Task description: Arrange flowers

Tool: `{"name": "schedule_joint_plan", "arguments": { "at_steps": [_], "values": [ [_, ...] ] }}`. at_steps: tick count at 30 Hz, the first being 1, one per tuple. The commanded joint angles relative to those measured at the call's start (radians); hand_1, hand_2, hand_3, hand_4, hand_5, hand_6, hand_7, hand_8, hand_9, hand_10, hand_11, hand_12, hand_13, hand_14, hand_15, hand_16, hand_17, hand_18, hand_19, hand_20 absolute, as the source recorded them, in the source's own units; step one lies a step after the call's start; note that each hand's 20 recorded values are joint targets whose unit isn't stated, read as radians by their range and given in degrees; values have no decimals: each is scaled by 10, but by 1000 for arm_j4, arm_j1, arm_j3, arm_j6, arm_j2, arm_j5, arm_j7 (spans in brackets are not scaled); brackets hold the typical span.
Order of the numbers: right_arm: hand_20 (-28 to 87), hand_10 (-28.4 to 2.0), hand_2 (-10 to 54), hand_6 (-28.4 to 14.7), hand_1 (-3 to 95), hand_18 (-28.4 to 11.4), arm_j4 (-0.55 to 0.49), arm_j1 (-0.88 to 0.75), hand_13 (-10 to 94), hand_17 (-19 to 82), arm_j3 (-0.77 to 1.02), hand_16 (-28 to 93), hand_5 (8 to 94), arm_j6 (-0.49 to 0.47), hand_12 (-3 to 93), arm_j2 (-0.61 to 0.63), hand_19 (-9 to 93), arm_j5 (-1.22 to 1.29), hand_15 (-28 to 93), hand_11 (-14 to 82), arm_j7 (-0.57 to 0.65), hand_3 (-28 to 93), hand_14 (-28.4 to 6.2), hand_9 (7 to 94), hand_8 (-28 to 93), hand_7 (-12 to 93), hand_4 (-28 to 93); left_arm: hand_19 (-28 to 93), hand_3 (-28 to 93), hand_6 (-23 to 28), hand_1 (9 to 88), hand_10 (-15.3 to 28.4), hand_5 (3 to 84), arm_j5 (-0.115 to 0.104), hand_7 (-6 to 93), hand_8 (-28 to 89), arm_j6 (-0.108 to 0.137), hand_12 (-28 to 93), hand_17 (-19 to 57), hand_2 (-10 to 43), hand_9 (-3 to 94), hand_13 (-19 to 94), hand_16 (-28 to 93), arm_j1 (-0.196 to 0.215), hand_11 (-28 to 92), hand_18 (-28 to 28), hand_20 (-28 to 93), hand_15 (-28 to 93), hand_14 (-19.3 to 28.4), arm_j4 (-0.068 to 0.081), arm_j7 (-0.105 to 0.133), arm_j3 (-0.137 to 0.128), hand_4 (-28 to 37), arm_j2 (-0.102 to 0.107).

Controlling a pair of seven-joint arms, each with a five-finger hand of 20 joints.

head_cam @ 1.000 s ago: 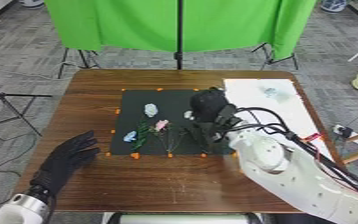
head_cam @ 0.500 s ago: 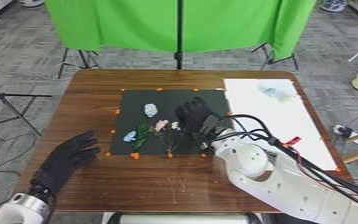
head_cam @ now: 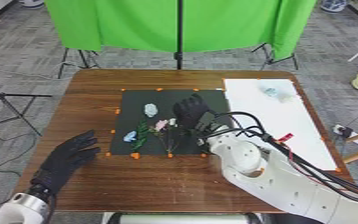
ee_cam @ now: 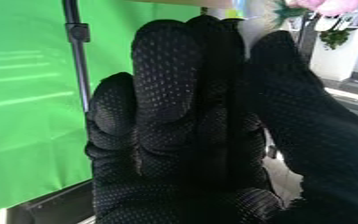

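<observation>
Head view: My right hand [head_cam: 190, 111], fingers curled with the thumb close, nears the small white blossom [head_cam: 172, 121] and ruffled pink flower [head_cam: 161, 125] on the black mat [head_cam: 135, 100]. I judge placement underway; next, clear the thin stems [head_cam: 169, 143]. My left hand [head_cam: 70, 152] is loosely spread.

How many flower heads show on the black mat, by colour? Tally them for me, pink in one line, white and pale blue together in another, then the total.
Pink flower head: 1
White or pale blue flower heads: 3
Total in sight: 4; the right hand covers part of the mat.
</observation>
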Motion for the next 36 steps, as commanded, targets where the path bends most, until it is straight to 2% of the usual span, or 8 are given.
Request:
{"name": "schedule_joint_plan", "arguments": {
  "at_steps": [1,16,23,26,28,31,34,36],
  "values": [
    [411,-53,-95,14,414,-165,-28,-51,809,351,97,277,690,-82,395,1,812,29,481,281,-82,790,-6,805,-131,492,-283,526,699,54,240,115,311,8,170,-103,-9,140,-115,4,262,212,-44,23,225,208,31,466,135,30,-28,17,-283,-10],
    [425,-78,-95,16,342,-168,-87,-92,785,330,158,248,677,-62,262,31,801,80,508,412,-130,806,-14,748,-112,446,-283,526,698,53,240,114,311,8,170,-103,-8,141,-115,5,263,212,-44,27,226,207,31,467,136,28,-26,16,-283,-9],
    [419,-84,-91,25,298,-165,-110,-113,718,304,256,231,622,-48,236,117,779,62,521,426,-38,866,-22,673,-190,395,-283,526,698,53,240,115,311,9,170,-103,-4,140,-115,5,262,212,-44,32,226,207,31,466,135,24,-23,11,-283,-9],
    [400,-93,-84,16,276,-157,-109,-122,585,257,332,185,541,-184,217,167,737,78,517,416,36,897,-35,563,-237,380,-283,526,698,53,240,115,311,9,171,-103,-4,140,-115,5,263,212,-44,36,225,207,31,466,135,23,-23,7,-283,-9],
    [375,-99,-78,8,261,-160,-75,-109,494,223,339,160,468,-172,202,202,697,110,497,398,81,902,-49,487,-239,380,-283,526,698,53,240,114,311,7,171,-103,0,141,-115,5,263,212,-44,38,225,207,31,466,135,22,-23,6,-283,-9],
    [312,-102,-78,-10,239,-168,-45,-114,340,161,383,120,366,-251,183,256,621,125,419,344,144,909,-81,370,-233,370,-283,526,699,53,240,114,311,8,171,-103,0,141,-115,5,263,212,-44,38,225,208,31,466,135,22,-22,6,-283,-8],
    [218,-114,-76,-30,226,-187,-19,-130,220,95,430,143,284,-329,192,302,558,169,281,226,201,906,-110,274,-193,314,-283,526,699,53,239,115,311,9,171,-103,0,140,-115,4,263,212,-44,39,225,207,31,466,136,22,-21,5,-283,-7],
    [161,-120,-68,-48,222,-204,8,-134,166,55,429,169,239,-299,205,337,538,217,188,148,230,896,-128,219,-162,254,-283,526,699,53,239,115,311,8,171,-104,1,140,-116,4,263,212,-44,41,225,207,31,466,136,21,-19,4,-283,-6]
  ]
}}
